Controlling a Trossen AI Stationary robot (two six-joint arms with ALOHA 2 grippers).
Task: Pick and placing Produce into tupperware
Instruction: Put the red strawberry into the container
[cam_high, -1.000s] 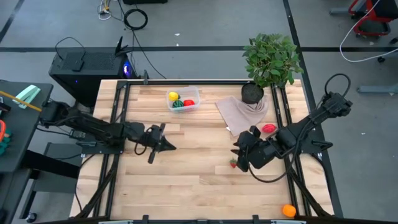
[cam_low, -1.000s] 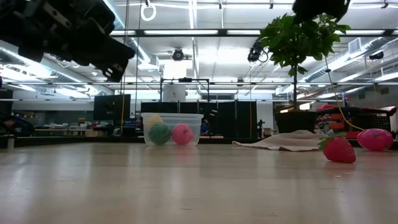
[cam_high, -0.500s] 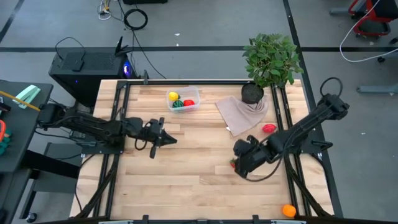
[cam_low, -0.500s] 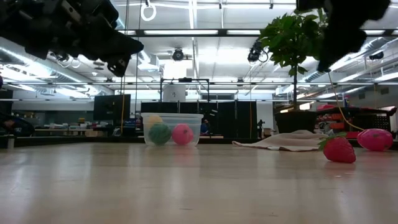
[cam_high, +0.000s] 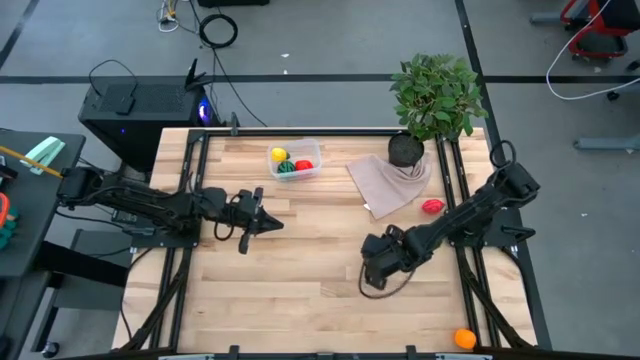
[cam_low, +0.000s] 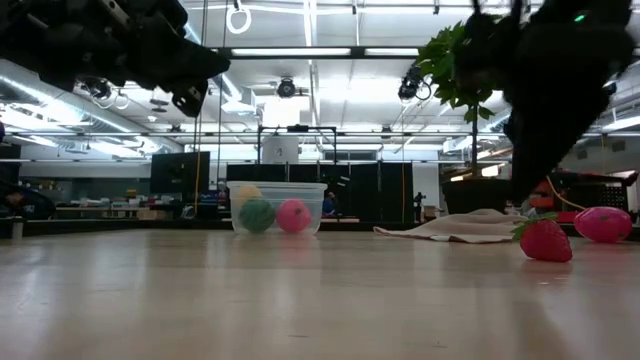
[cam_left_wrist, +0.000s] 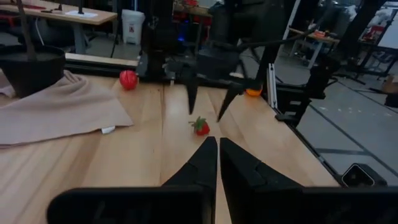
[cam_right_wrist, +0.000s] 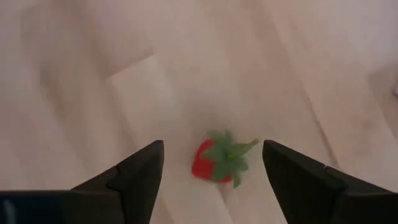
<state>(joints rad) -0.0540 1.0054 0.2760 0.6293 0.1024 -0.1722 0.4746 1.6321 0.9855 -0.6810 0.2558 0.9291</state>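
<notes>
The tiny red strawberry (cam_right_wrist: 219, 163) lies on the bare wood, also seen in the low view (cam_low: 546, 240) and left wrist view (cam_left_wrist: 200, 126). My right gripper (cam_right_wrist: 214, 169) is open above it, one finger on each side, not touching; in the high view it (cam_high: 369, 276) hides the berry. My left gripper (cam_high: 266, 222) is shut and hovers left of centre, holding nothing. The clear tupperware (cam_high: 312, 150) sits near the far edge with yellow (cam_high: 279, 154), dark-green (cam_high: 287, 168) and red (cam_high: 304, 165) pieces inside. A red piece (cam_high: 432, 207) and an orange piece (cam_high: 464, 339) lie on the table.
A beige folded cloth (cam_high: 388, 180) lies far right, partly under the black pot (cam_high: 405, 150) of the leafy plant (cam_high: 436, 92). Black rails run along the table's left and right edges. Bare wood spreads between the tupperware and the strawberry.
My right gripper has moved toward the table's left and near edge and come down over the strawberry, staying open. My left gripper has shifted a little toward the far edge. The strawberry has stayed where it was.
</notes>
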